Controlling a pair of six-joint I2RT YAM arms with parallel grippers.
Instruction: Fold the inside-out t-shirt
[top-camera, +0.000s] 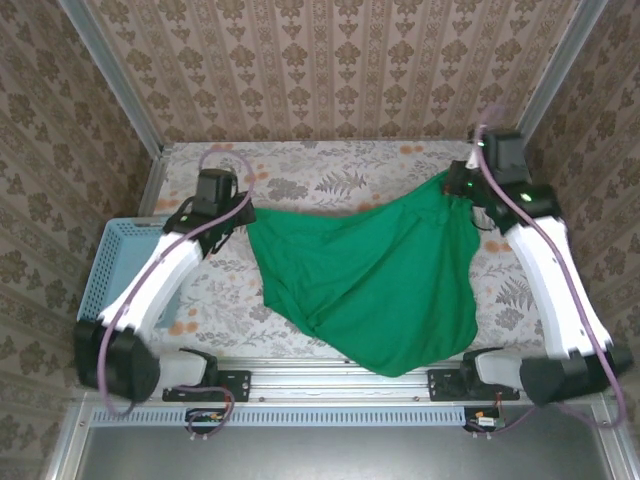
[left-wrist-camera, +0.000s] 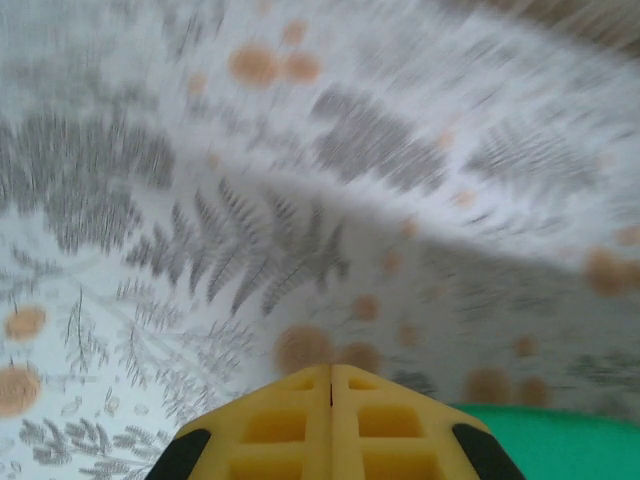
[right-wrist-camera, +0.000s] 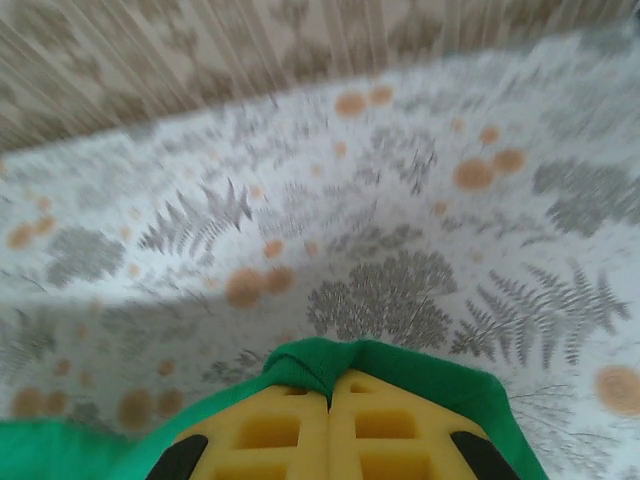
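T-shirt (top-camera: 375, 280) is spread across the table (top-camera: 330, 180), its lowest point at the near edge between the arm bases. Both arms reach forward, leaning slightly inward. Left claw (left-wrist-camera: 331, 400) is clenched at the shirt's left corner. Right claw (right-wrist-camera: 329, 410), farther back, is clenched on the right corner, with cloth draped over its pads (right-wrist-camera: 400, 425).

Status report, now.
Right fingers shut on green t-shirt. Left fingers shut, cloth beside them, grip unclear. Shirt spread between arms, unfolded. Blue basket left, apart.
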